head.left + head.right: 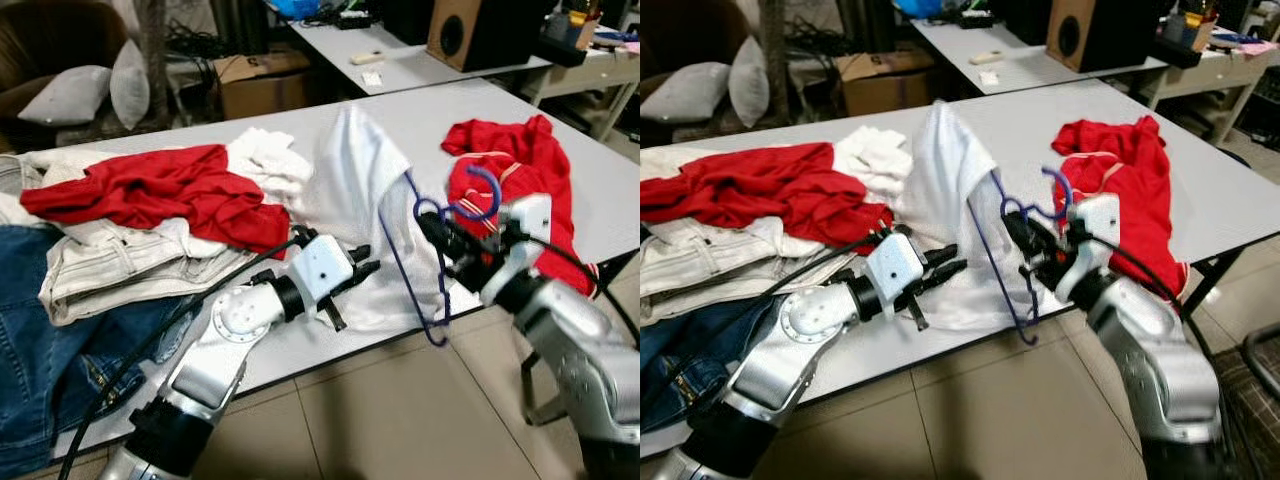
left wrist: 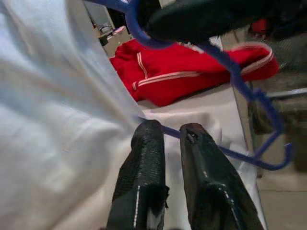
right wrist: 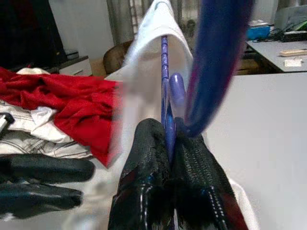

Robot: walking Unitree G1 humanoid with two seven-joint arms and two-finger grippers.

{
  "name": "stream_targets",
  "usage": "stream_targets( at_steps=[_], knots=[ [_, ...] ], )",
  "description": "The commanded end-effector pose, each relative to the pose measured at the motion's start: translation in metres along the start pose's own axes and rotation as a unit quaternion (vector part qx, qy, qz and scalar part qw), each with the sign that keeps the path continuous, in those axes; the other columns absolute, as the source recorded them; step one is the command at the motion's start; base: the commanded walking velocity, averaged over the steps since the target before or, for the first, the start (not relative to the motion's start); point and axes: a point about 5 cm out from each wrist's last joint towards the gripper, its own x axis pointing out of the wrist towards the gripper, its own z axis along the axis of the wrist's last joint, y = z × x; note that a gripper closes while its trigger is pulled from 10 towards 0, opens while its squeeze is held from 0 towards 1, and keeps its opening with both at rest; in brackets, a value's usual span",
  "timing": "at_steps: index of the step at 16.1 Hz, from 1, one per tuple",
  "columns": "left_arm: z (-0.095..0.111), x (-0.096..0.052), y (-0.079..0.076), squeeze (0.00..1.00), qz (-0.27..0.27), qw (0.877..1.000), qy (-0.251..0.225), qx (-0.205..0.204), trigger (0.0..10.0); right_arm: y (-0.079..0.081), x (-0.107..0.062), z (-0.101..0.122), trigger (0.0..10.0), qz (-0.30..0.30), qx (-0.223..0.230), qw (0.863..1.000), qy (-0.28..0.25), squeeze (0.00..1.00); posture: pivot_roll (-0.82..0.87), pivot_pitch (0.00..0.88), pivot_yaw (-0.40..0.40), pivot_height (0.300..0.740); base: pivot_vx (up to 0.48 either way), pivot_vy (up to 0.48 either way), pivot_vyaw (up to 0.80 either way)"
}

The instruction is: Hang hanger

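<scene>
Broadly, a long pale grey table (image 1: 560, 130) is stretching from the near left to the far right, carrying heaps of clothing. At its near left end a dark blue pair of denim jeans (image 1: 40, 340) is draping over the edge, with a cream-coloured pair of trousers (image 1: 120, 270) lying just beside it and a crumpled red shirt (image 1: 150, 190) sitting on top of that heap. Toward the right a second red garment with white stripes (image 1: 520, 170) is lying spread on the tabletop. Between the two red pieces, a white shirt (image 1: 350, 170) is rising in a peak, lifted off the table by one shoulder of a thin blue plastic hanger (image 1: 392, 255) pushed up inside it. That hanger is standing tilted at the near edge of the table, its lower bar hanging past the edge above the tiled floor (image 1: 400, 420) and its hook (image 1: 487, 190) curling up over the striped garment.

The right gripper (image 1: 432, 232) is reaching in from the near right, its two black fingers (image 3: 144, 191) pressed together on the hanger's neck just below the hook. The left gripper (image 1: 365, 262) is hovering over the white shirt's lower hem, near the hanger's bar; its fingers (image 2: 144, 177) are standing slightly apart, gripping nothing.
</scene>
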Motion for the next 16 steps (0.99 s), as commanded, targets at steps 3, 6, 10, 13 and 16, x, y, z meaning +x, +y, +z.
stream_targets(
  at_steps=[3,6,10,13,16],
  knots=[
    [0.018,-0.009,0.010,1.00,-0.013,0.998,-0.049,-0.044,10.0,-0.011,0.006,0.003,10.0,0.012,-0.005,1.000,0.012,0.00,-0.06,0.000,0.021,0.740,0.000,0.000,0.00],
    [0.003,-0.031,0.038,1.00,0.034,0.999,-0.001,-0.014,10.0,-0.019,0.013,0.001,10.0,0.042,-0.016,0.998,0.042,0.00,-0.05,0.000,-0.001,0.740,0.000,0.000,0.00],
    [0.031,-0.052,0.080,1.00,0.068,0.996,-0.056,-0.026,10.0,-0.029,0.006,0.012,10.0,0.114,-0.034,0.991,0.066,0.00,-0.03,0.000,-0.023,0.740,0.000,0.000,0.00],
    [0.082,-0.041,0.096,0.00,-0.102,0.992,-0.077,0.007,10.0,-0.044,-0.013,0.026,10.0,0.245,-0.061,0.960,0.125,0.00,-0.02,0.000,-0.017,0.740,0.000,0.000,0.00],
    [0.092,-0.017,0.099,0.30,-0.182,0.981,-0.068,0.027,10.0,-0.047,-0.018,0.033,10.0,0.273,-0.086,0.947,0.149,0.00,-0.03,0.000,-0.003,0.740,0.000,0.000,0.00]
  ],
)
